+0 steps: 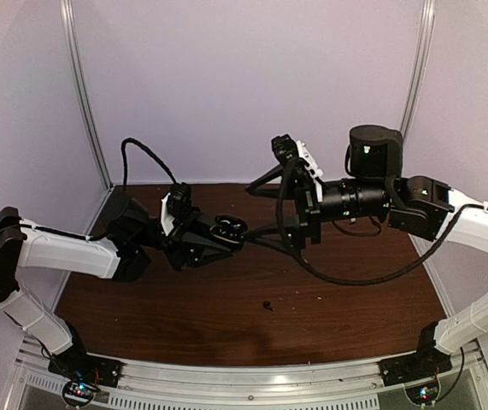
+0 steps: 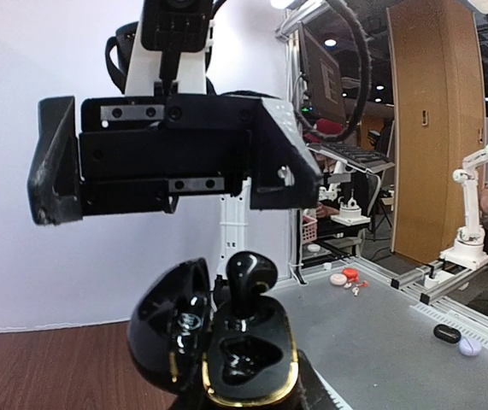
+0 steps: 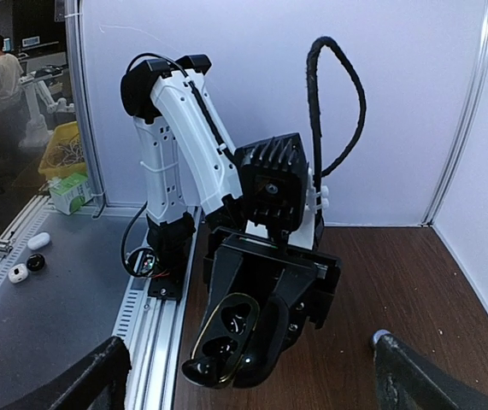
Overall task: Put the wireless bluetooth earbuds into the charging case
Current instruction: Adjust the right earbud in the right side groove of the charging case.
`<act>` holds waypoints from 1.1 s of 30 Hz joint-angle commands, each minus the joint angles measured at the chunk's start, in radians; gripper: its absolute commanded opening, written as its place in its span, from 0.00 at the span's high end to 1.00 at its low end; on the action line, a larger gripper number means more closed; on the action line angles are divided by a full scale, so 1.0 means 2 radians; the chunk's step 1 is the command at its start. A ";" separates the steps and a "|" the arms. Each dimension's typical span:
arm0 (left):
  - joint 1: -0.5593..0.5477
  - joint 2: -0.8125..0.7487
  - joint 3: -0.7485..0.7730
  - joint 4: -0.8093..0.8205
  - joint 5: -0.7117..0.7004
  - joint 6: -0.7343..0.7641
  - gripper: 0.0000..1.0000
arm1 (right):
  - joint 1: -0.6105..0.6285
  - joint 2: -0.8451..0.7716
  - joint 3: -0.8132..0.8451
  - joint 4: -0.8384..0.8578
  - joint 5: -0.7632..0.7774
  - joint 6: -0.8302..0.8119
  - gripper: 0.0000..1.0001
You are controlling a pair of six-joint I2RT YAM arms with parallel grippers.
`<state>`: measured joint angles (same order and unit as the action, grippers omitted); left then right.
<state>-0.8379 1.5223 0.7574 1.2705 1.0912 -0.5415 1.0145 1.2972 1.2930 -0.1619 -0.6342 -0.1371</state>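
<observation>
Black earbud on dark wooden table

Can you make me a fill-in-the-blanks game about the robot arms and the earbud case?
1. The left arm's fingers hold a black charging case whose lid is ___.
2. In the case stands ___ black earbud, next to an empty slot.
3. The right arm's fingers are spread wide and hold ___.
4. On the table lies a loose earbud, coloured ___.
Missing words: open, one, nothing, black.
</observation>
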 commanded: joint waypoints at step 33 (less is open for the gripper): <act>0.005 0.047 0.017 0.137 0.043 -0.117 1.00 | 0.008 0.020 0.064 -0.116 0.041 -0.065 0.00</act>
<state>-0.8364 1.6161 0.7643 1.5024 1.1942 -0.7818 1.0222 1.3258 1.3907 -0.4149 -0.5701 -0.2657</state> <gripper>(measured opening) 0.234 0.997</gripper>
